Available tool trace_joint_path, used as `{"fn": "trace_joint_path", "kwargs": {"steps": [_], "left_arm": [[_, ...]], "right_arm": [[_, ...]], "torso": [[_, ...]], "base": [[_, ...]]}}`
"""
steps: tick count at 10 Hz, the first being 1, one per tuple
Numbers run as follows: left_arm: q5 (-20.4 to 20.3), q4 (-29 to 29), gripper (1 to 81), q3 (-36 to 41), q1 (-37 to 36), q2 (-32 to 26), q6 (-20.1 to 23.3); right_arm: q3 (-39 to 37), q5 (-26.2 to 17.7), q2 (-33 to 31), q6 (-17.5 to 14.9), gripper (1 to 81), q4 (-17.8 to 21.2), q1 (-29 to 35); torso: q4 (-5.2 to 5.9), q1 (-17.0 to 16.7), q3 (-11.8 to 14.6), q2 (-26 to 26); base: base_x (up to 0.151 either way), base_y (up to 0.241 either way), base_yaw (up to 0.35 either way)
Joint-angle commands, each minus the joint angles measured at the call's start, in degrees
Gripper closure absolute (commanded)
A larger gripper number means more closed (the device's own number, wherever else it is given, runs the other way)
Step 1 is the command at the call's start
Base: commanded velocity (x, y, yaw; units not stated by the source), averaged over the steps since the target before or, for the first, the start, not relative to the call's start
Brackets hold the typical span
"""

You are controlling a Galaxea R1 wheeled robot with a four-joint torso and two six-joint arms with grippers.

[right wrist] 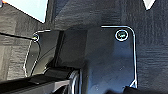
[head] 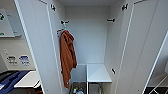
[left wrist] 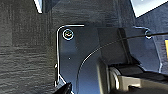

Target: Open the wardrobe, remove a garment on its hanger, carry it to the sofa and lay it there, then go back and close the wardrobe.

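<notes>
Wardrobe (head: 92, 37) stands open, both doors swung wide. Inside, a rust-orange hooded garment (head: 67, 58) hangs off a hook high on the wardrobe's left inner wall, draping down toward the wardrobe floor. White shelf (head: 98, 72) sits low in the wardrobe, right of the orange piece. Black top isn't visible in the wardrobe, can't say where it is. Judging generally: such a top would be light, soft, floppy, so grab at hanger hook/neck, not fabric. Wrist views show dark floor; can't tell fingers' state, either arm.
</notes>
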Motion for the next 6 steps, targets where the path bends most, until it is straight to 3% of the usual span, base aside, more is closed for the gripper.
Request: {"fn": "trace_joint_path", "kwargs": {"steps": [1,4,6], "left_arm": [[-0.1,-3.4,1.0,14.4,-6.4,-16.0,-0.6],[-6.9,-8.1,1.0,25.5,-8.7,-29.5,-0.8],[-7.5,-9.2,1.0,27.7,-12.1,-37.2,-4.4]], "right_arm": [[13.9,-2.3,-14.9,1.4,1.0,0.6,6.7],[17.6,-1.2,-26.2,9.3,1.0,0.6,10.8],[17.9,1.3,-33.0,14.9,1.0,0.6,14.2]], "torso": [[0.0,0.0,0.0,0.0],[0.0,0.0,0.0,0.0],[0.0,0.0,0.0,0.0]], "base": [[0.0,0.0,0.0],[0.0,0.0,0.0],[0.0,0.0,0.0]]}}
